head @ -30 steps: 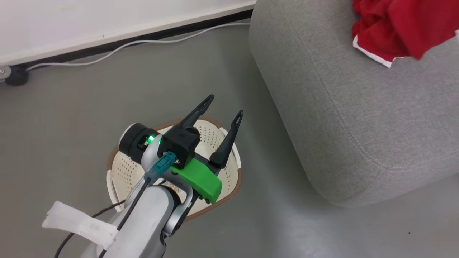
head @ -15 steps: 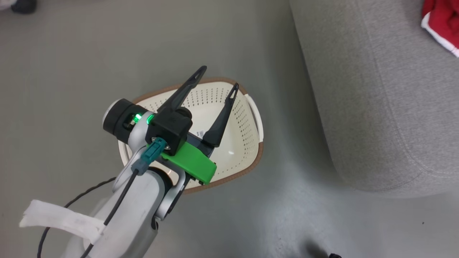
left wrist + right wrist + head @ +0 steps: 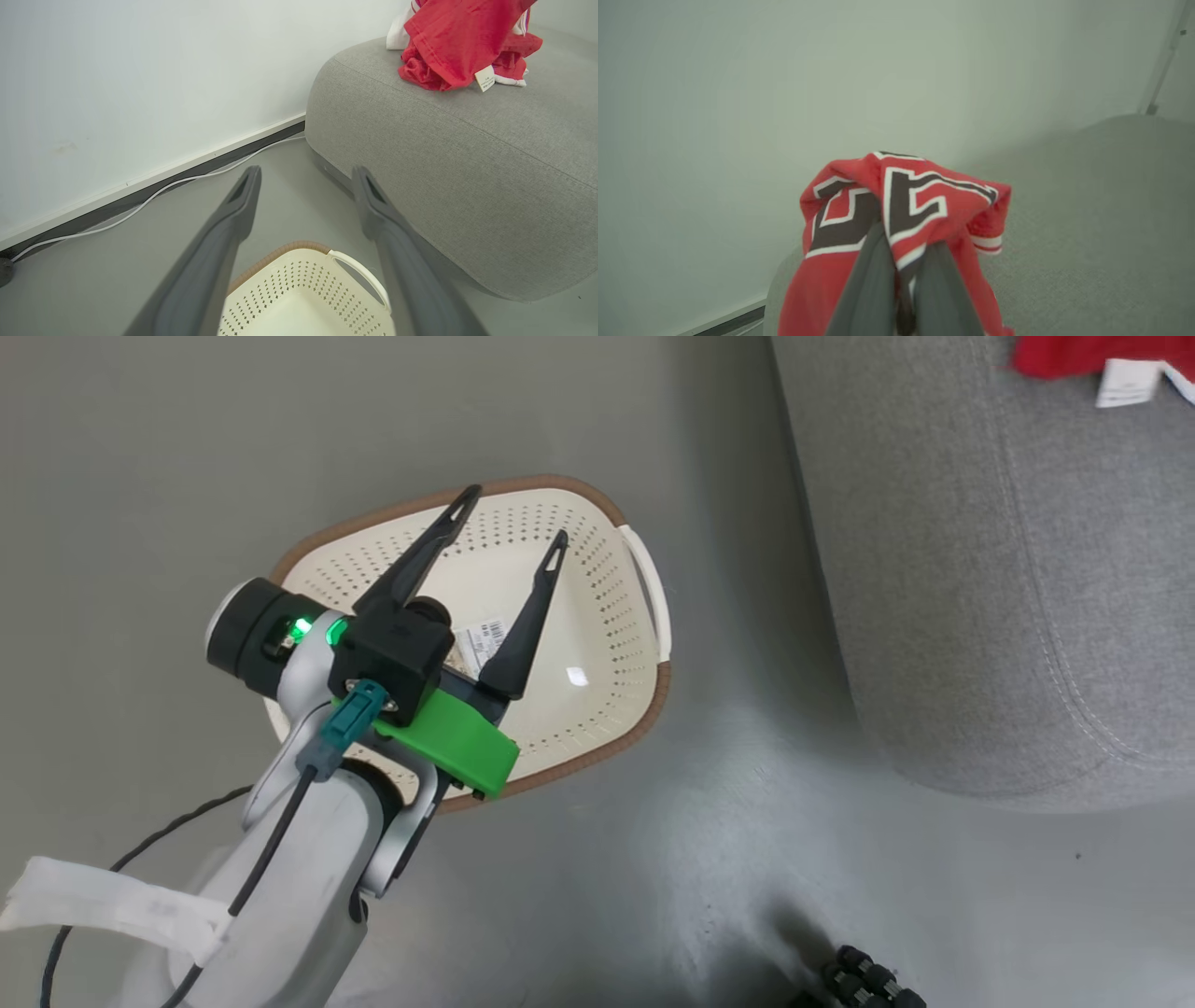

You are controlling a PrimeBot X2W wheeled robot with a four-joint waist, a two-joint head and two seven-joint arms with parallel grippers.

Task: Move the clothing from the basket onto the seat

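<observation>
The cream perforated basket (image 3: pixel 611 616) with a brown rim stands on the floor, holding nothing but a label sticker (image 3: pixel 483 644) on its bottom. My left gripper (image 3: pixel 513 518) hovers over it, open, with nothing between its fingers; in the left wrist view the left gripper (image 3: pixel 306 172) points past the basket (image 3: pixel 289 284) toward the wall. The grey seat (image 3: pixel 1008 579) lies to the right. Red clothing (image 3: pixel 1074 353) with a white tag rests at its top edge and shows bunched on the seat (image 3: pixel 444 154) as a red heap (image 3: pixel 458 42). My right gripper (image 3: pixel 908 261) is shut on red clothing (image 3: pixel 915 196) with black white-outlined letters.
A white cable (image 3: pixel 154 196) runs along the dark baseboard of the white wall (image 3: pixel 140 84). Grey floor (image 3: pixel 728 859) separates the basket from the seat. A dark knobbly object (image 3: pixel 868 980) sits at the lower right on the floor.
The head camera has swung, so the basket sits higher in view and the red clothing has slid to the top right corner. My left gripper stays open over the basket.
</observation>
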